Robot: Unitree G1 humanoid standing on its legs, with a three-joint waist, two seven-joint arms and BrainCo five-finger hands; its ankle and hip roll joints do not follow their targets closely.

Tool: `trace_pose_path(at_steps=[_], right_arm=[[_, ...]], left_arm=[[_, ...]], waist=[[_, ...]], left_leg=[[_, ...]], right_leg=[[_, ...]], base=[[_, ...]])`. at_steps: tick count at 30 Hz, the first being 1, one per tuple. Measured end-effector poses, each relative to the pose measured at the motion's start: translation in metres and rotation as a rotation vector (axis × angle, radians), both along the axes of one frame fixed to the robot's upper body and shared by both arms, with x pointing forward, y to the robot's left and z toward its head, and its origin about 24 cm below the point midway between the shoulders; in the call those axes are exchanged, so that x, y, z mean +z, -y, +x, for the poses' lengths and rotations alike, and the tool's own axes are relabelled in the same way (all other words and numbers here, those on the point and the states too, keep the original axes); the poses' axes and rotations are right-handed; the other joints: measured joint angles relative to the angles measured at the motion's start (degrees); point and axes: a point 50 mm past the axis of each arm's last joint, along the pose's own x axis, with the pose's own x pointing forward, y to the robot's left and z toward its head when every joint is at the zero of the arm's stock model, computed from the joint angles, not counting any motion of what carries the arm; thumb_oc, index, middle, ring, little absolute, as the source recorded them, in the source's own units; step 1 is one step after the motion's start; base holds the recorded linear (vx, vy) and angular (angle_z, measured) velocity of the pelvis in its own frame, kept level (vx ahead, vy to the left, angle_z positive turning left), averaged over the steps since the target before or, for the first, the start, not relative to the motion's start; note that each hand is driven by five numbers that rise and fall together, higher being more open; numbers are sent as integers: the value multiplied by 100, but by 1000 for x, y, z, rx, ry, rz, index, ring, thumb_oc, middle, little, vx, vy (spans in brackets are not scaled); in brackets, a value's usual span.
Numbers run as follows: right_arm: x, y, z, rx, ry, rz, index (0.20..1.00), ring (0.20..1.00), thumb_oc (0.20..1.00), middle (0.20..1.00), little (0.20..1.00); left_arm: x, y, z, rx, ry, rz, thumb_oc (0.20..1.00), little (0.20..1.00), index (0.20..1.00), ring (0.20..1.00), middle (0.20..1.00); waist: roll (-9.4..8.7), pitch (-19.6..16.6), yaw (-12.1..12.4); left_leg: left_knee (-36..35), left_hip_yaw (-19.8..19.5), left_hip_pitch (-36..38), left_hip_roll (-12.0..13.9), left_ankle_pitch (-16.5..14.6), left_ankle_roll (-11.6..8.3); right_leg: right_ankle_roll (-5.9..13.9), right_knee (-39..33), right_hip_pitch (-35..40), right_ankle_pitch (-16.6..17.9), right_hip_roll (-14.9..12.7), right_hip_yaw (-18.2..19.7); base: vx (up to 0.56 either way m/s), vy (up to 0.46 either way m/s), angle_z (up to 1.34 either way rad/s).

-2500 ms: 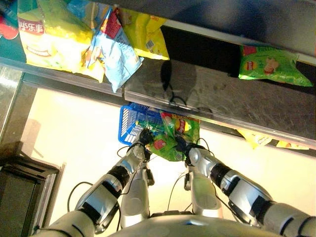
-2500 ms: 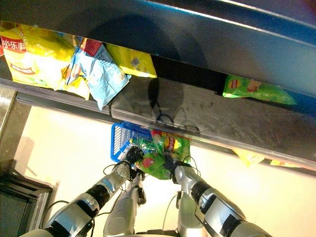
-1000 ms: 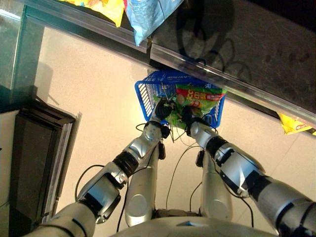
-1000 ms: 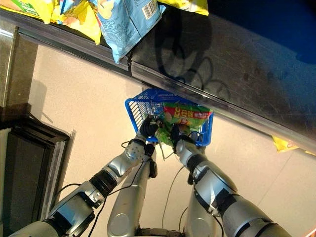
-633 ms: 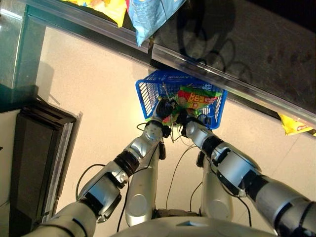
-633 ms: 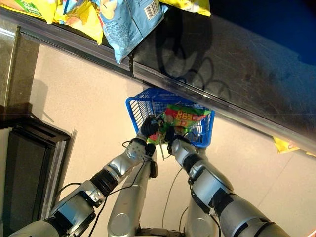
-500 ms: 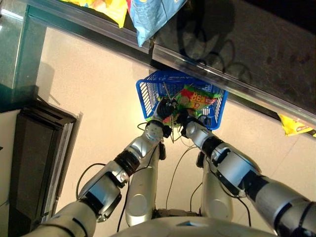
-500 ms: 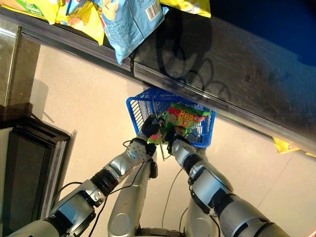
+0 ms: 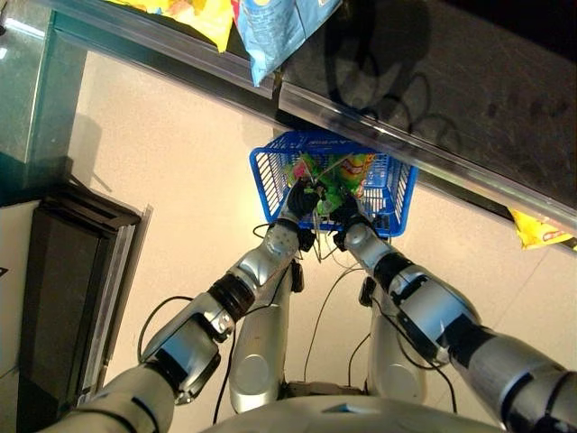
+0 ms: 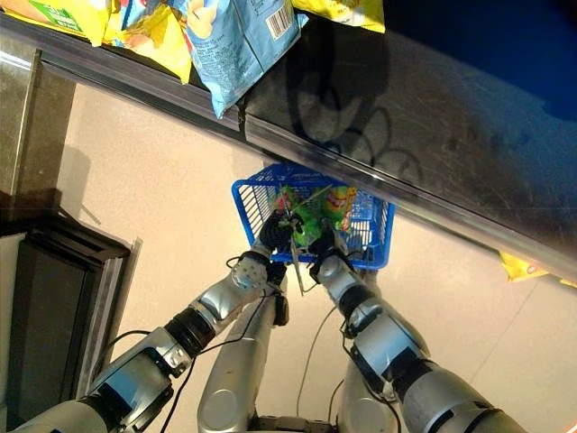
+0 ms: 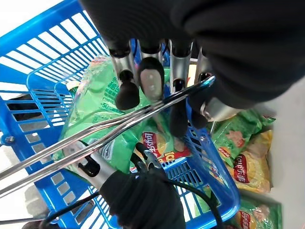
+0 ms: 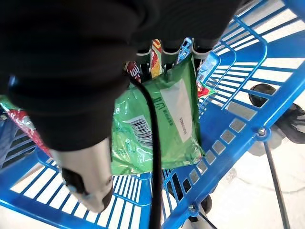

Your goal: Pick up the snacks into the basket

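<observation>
A blue plastic basket [image 9: 269,171] hangs in front of the shelf. My left hand [image 9: 300,196] is shut on its metal handle [image 11: 119,126], with the fingers [image 11: 151,81] curled round the wires. A green snack bag [image 12: 162,124] stands upright inside the basket, over other green bags [image 11: 105,95]. My right hand [image 9: 349,215] is at the basket's near rim. Its fingers are open at the bag's top edge and its thumb [image 12: 81,183] stands apart from the bag.
A metal shelf edge [image 9: 406,153] runs just beyond the basket. A light blue bag [image 9: 279,27] and a yellow bag [image 9: 194,11] hang over it above. More green and yellow bags [image 11: 243,152] lie lower down. A dark cabinet [image 9: 54,289] stands at the left.
The green bag has gone from lying across the basket's top to standing down inside it, and my right hand went forward with it. The left hand kept hold of the handle.
</observation>
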Motion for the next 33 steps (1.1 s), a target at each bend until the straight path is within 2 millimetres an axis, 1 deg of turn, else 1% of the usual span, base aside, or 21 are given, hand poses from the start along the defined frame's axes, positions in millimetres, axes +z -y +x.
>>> trace_pose_path(at_steps=[3,7,8,10,12,13,14,15,16,19,21,22,23,24,25,26,27,28,30,31,33], right_arm=[[-1,9,0,-27,3,0,1000,1000,1000,1000,1000],[-4,26,-4,-61,26,40,1000,1000,1000,1000,1000],[-10,28,-10,-73,22,77,1000,1000,1000,1000,1000],[-15,28,-20,-43,41,117,1000,1000,1000,1000,1000],[-33,38,-38,-68,7,159,1000,1000,1000,1000,1000],[-48,45,-51,-100,-44,171,1000,1000,1000,1000,1000],[-60,51,-61,-125,-83,182,1000,1000,1000,1000,1000],[-66,54,-66,-138,-109,178,1000,1000,1000,1000,1000],[-80,69,-81,-194,-167,181,1000,1000,1000,1000,1000],[-101,96,-107,-300,-251,190,1000,1000,1000,1000,1000],[-115,105,-126,-416,-313,267,1000,1000,1000,1000,1000],[-120,103,-132,-413,-332,280,1000,1000,1000,1000,1000],[-127,105,-146,-426,-354,303,1000,1000,1000,1000,1000],[-129,105,-149,-436,-359,317,1000,1000,1000,1000,1000],[-132,106,-156,-450,-378,324,1000,1000,1000,1000,1000],[-139,105,-167,-472,-409,354,1000,1000,1000,1000,1000],[-141,103,-172,-474,-422,361,1000,1000,1000,1000,1000],[-145,100,-179,-470,-443,373,1000,1000,1000,1000,1000],[-144,97,-180,-440,-437,391,1000,1000,1000,1000,1000],[-144,96,-180,-428,-436,398,1000,1000,1000,1000,1000],[-145,102,-186,-438,-441,401,1000,1000,1000,1000,1000]], left_arm=[[-1,-3,0,14,-4,-2,200,200,200,200,200],[-8,-20,1,65,-29,-2,200,200,200,200,200],[-17,-32,0,105,-57,0,200,200,200,200,200],[-24,-41,-1,152,-86,-17,200,200,200,200,200],[-49,-68,-7,246,-171,5,200,200,200,200,200],[-66,-83,-12,318,-245,12,200,200,200,200,200],[-84,-96,-19,363,-311,45,200,200,200,200,200],[-91,-102,-22,389,-341,54,200,200,200,200,200],[-103,-120,-30,444,-389,74,200,200,200,200,200],[-117,-140,-37,529,-456,72,200,200,200,200,200],[-133,-163,-49,636,-560,88,200,200,200,200,200],[-141,-172,-59,667,-608,101,200,200,200,200,200],[-148,-183,-69,681,-631,142,200,200,200,200,200],[-149,-186,-72,693,-641,146,200,200,200,200,200],[-153,-188,-77,709,-664,148,200,200,200,200,200],[-157,-191,-82,693,-691,188,200,200,200,200,200],[-159,-192,-85,683,-704,203,200,200,200,200,200],[-165,-194,-94,668,-731,225,200,200,200,200,200],[-173,-199,-110,683,-771,216,200,200,200,200,200],[-179,-203,-121,689,-808,231,200,200,200,200,200],[-190,-201,-142,734,-874,160,200,200,200,200,200]], waist=[[0,0,-4],[-14,9,-113],[-33,18,-189],[-64,36,-247],[-174,79,-410],[-249,71,-488],[-357,63,-572],[-428,55,-576],[-590,48,-632],[-755,40,-675],[-988,23,-762],[-1130,-92,-708],[-1266,-234,-701],[-1291,-250,-633],[-1299,-342,-626],[-1274,-429,-616],[-1300,-529,-602],[-1299,-736,-564],[-1272,-1040,-429],[-1264,-1218,-419],[-1105,-1403,-430]], left_leg=[[0,-1,0,-1,1,1],[1,4,75,4,18,38],[2,7,152,4,6,42],[2,29,295,7,-9,83],[9,75,657,22,-83,161],[6,72,936,20,-122,195],[10,125,1195,32,-221,141],[7,152,1315,39,-229,135],[17,239,1552,65,-306,98],[52,392,1819,111,-378,94],[-2,608,2364,117,-452,97],[4,769,2582,159,-571,87],[89,1024,2617,230,-672,120],[54,1185,2715,256,-664,109],[58,1246,2745,365,-683,88],[23,1300,2834,479,-633,19],[6,1335,2860,486,-615,-28],[1,1448,2880,560,-628,-77],[-8,1672,3019,739,-667,-181],[-9,1790,3134,745,-706,-237],[-8,1803,3344,836,-762,-319]], right_leg=[[-1,2,5,-1,1,-5],[0,19,109,-20,5,-68],[6,50,173,-49,2,-70],[4,104,286,-100,-1,-61],[1,182,599,-196,-2,-36],[9,190,872,-258,0,-41],[3,229,1078,-318,-4,15],[2,227,1181,-335,-3,41],[-3,239,1342,-350,12,122],[-28,268,1548,-370,21,236],[-16,218,1969,-338,37,336],[-9,214,2029,-307,13,289],[-107,44,2067,-137,-31,-63],[-71,122,2054,-185,-66,-321],[-37,178,2062,-320,-60,-386],[-101,623,2033,-538,98,-248],[-185,572,2019,-597,155,-232],[-261,476,2024,-603,229,-216],[-266,204,2151,-520,348,-215],[-285,115,2230,-357,359,-198],[-373,-13,2474,-324,447,-227]], base=[[-1,11,0],[8,1,5],[0,0,0],[20,6,-2],[57,21,-5],[57,43,-9],[57,50,-10],[39,37,-31],[69,82,-31],[59,113,-23],[-2,72,-55],[-20,115,-80],[1,176,-95],[57,143,-78],[76,126,-50],[69,65,-30],[84,-8,-23],[113,-71,-51],[111,-111,-75],[110,-156,-52],[121,-182,-19]])
